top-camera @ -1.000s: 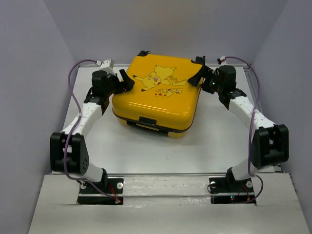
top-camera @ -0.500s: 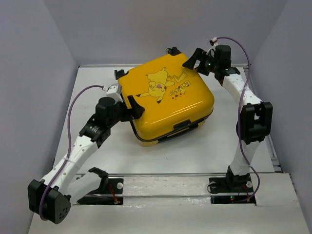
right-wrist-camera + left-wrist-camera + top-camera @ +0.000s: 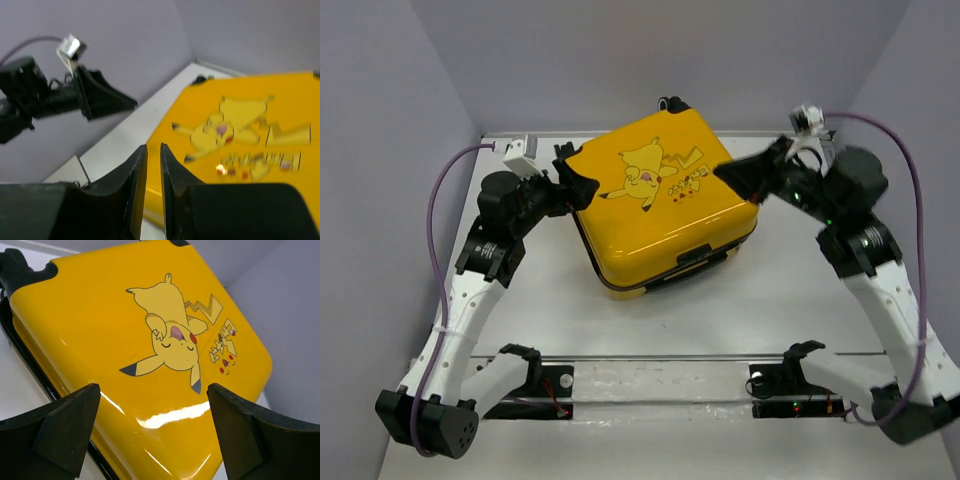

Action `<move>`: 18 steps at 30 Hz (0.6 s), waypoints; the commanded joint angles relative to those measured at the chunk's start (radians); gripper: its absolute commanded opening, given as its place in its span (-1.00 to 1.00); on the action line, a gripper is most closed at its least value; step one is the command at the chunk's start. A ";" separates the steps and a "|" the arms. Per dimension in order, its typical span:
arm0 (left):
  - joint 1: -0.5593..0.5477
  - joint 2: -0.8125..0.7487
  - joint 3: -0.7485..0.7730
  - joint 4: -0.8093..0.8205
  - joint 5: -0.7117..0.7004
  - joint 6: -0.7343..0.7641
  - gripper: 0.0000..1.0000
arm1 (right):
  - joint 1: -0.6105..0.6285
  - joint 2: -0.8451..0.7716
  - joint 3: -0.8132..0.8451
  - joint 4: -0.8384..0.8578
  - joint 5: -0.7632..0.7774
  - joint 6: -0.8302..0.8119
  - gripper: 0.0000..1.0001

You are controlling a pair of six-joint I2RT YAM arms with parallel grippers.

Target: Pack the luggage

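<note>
The luggage [image 3: 655, 225] is a yellow hard-shell suitcase that lies shut and flat on the white table [image 3: 650, 320], turned at an angle, its cartoon print facing up. My left gripper [image 3: 578, 180] is open at its left rear corner. In the left wrist view the glossy lid [image 3: 90, 315] fills the space between and beyond the wide-apart fingers of the left gripper [image 3: 152, 387]. My right gripper [image 3: 720, 172] hovers over the right edge of the lid. Its jaws [image 3: 153, 146] stand almost together with only a thin gap and nothing between them, and the print [image 3: 235, 125] lies beyond them.
Grey walls close in the table on the left, back and right. A caster wheel [image 3: 672, 103] sticks out at the suitcase's far corner, and a black latch [image 3: 695, 257] sits on its near side. A metal rail [image 3: 640, 357] runs along the table's front.
The suitcase has been turned and shifted right. My left arm has drawn back to its left corner. My right arm has swung from the far corner to over the right edge, and its jaws have closed.
</note>
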 commanded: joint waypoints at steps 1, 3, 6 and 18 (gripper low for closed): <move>0.005 -0.135 -0.124 0.009 0.030 0.040 0.98 | 0.041 -0.262 -0.493 0.020 0.183 0.005 -0.86; 0.008 -0.193 -0.197 -0.011 -0.006 0.043 0.98 | 0.041 -0.453 -0.750 0.054 0.242 0.054 -0.86; 0.010 -0.296 -0.299 -0.034 -0.018 0.031 0.94 | 0.041 -0.586 -0.910 0.033 0.358 0.102 -0.74; 0.018 -0.378 -0.451 -0.087 0.002 -0.044 0.61 | 0.041 -0.404 -1.047 0.314 0.612 0.041 -0.24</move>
